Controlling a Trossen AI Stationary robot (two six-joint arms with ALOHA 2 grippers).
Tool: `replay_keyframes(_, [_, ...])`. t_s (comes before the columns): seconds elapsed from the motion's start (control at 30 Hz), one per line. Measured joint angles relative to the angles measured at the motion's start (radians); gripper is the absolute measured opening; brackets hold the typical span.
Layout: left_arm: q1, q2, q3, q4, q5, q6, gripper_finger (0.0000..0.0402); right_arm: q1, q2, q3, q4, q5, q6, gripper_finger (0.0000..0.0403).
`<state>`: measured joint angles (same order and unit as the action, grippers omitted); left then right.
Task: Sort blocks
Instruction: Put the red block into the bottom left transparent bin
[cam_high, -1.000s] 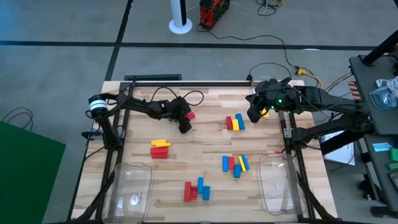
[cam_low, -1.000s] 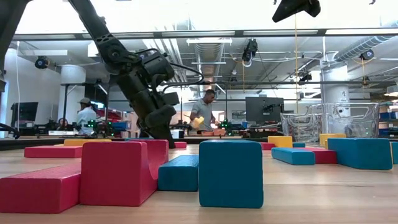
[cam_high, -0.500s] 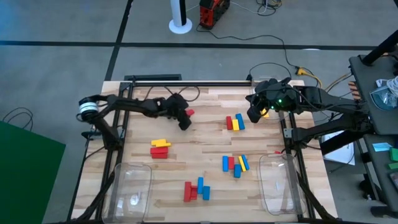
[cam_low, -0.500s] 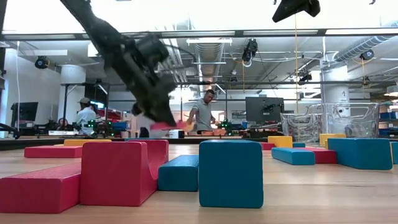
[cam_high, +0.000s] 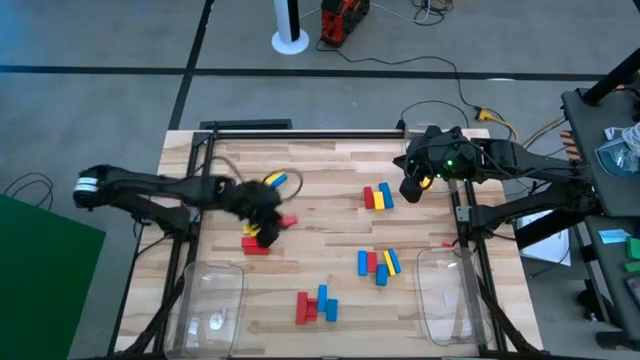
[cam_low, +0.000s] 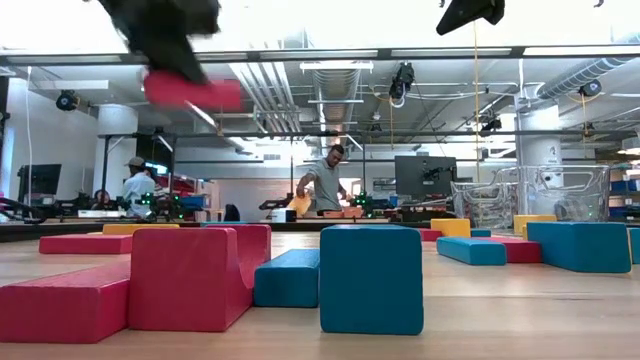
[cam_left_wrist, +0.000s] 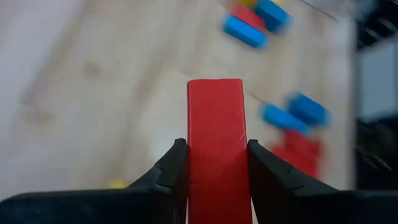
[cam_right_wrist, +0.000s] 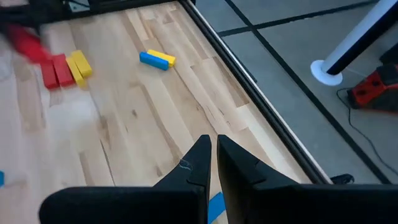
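Left wrist view has the left gripper (cam_left_wrist: 214, 165) clamped on a red block (cam_left_wrist: 216, 134), lifted off the table (cam_high: 330, 215) above the red-and-yellow pile (cam_high: 257, 240) — so it's the carry step. Next it probably needs setting down with the other reds. Right gripper (cam_right_wrist: 211, 163) waits at the far right edge, fingers nearly together, holding nothing.

Wooden table (cam_high: 330, 225): scattered blocks (cam_high: 378, 264) (red, yellow, blue), two clear bins (cam_high: 448, 292) at near corners.
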<state>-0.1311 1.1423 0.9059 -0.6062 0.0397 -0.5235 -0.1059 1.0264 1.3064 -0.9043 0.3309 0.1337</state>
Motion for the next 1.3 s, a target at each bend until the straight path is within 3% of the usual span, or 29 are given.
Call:
replay_keyframes(0.1, [-0.165,-0.023,0.1,-0.144,-0.033,-0.025,0.0101,0.0,0.008,0.0,0.004,-0.013,-0.029,0.0018])
replay_keyframes(0.27, [-0.438,-0.008,0.236,-0.381,-0.24,-0.024,0.0101,0.0,0.031,0.0,0.008,-0.044,-0.041,0.0018])
replay_keyframes(0.4, [-0.578,0.001,0.251,-0.548,-0.26,-0.145,0.0101,0.0,0.051,0.0,0.011,-0.045,-0.03,0.0018])
replay_keyframes(0.73, [-0.851,-0.084,0.091,-0.476,-0.267,-0.291,0.0101,0.0,0.133,0.0,0.02,-0.074,-0.083,0.0018])
replay_keyframes(0.9, [-0.947,-0.137,-0.035,-0.36,-0.277,-0.34,0.0101,0.003,0.159,0.0,0.017,-0.093,-0.082,0.0018])
replay_keyframes(1.1, [-0.987,-0.168,-0.146,-0.288,-0.28,-0.383,0.0104,0.002,0.152,0.0,-0.013,-0.103,-0.033,0.0018])
replay_keyframes(1.3, [-0.987,-0.166,-0.177,-0.292,-0.278,-0.378,0.0136,0.003,0.139,0.0,-0.03,-0.103,0.036,0.0018])
